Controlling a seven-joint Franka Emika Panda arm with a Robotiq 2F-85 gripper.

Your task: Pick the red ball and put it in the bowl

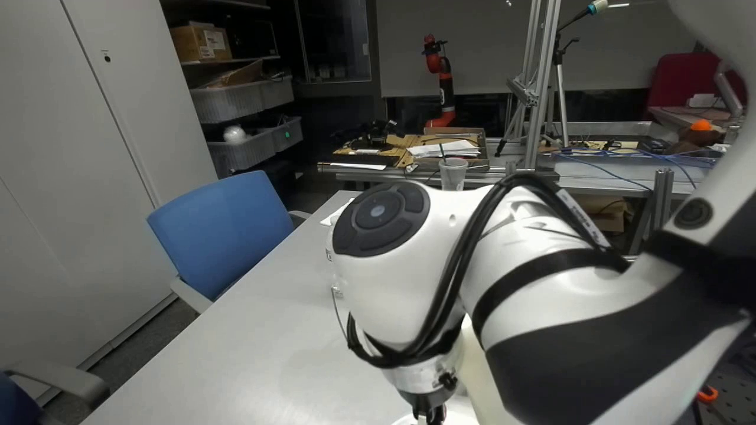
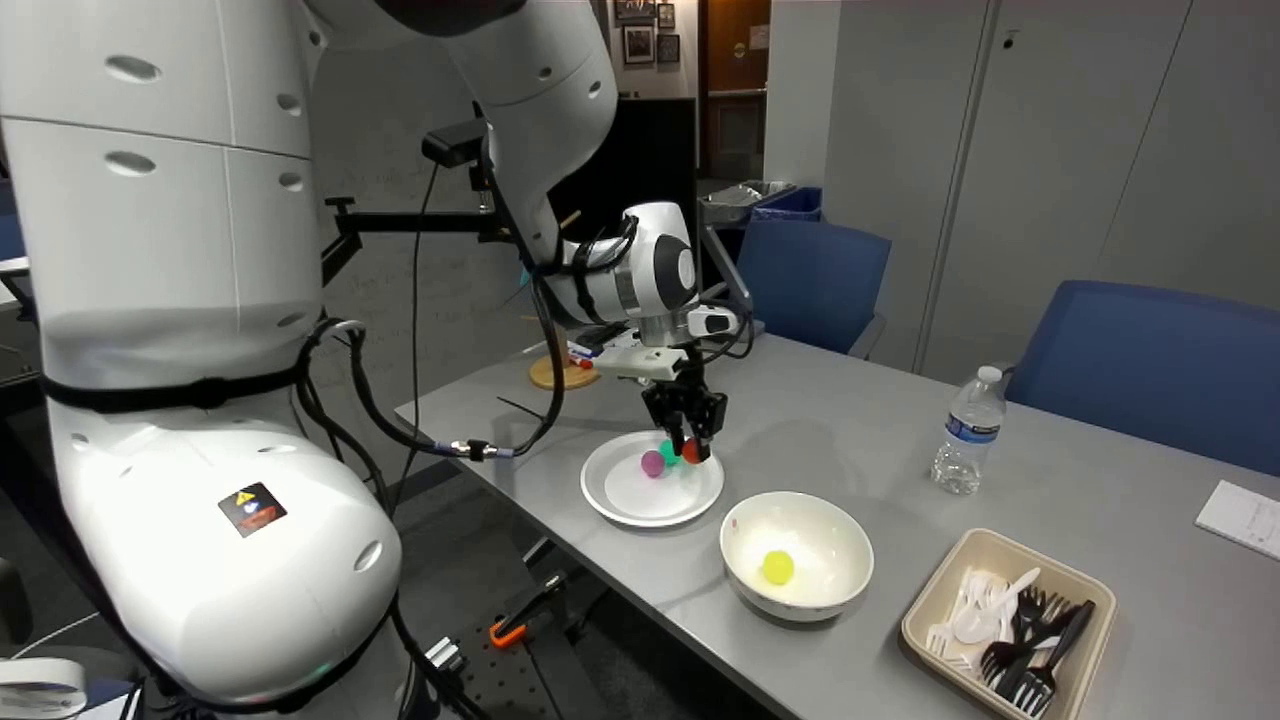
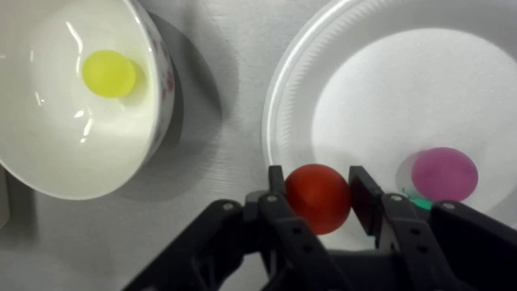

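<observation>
Clamping red ball (image 3: 318,202) in gripper (image 3: 317,178), with one finger each side, over plate (image 2: 630,495) (hard to say if lifted fully free of it). Got pink ball (image 2: 652,463) and green ball (image 2: 669,453) lying close together on plate; got bowl (image 2: 835,545) just beside plate, apart from it, with yellow ball (image 2: 777,567) inside. See smooth grey table (image 2: 840,440) under it all, plus upright bottle (image 2: 968,440), paper (image 2: 1240,515) and tray (image 2: 942,585) of black and white cutlery (image 2: 1040,640). Can't see much of table behind arm (image 1: 390,277) in an exterior view. Find blue chairs (image 2: 1150,380) along table in both exterior views, with pale cabinet (image 2: 1090,150) behind. Can make out orange arm (image 1: 434,62), tripod (image 1: 563,112) and loaded shelves (image 1: 248,59) further back in an exterior view
</observation>
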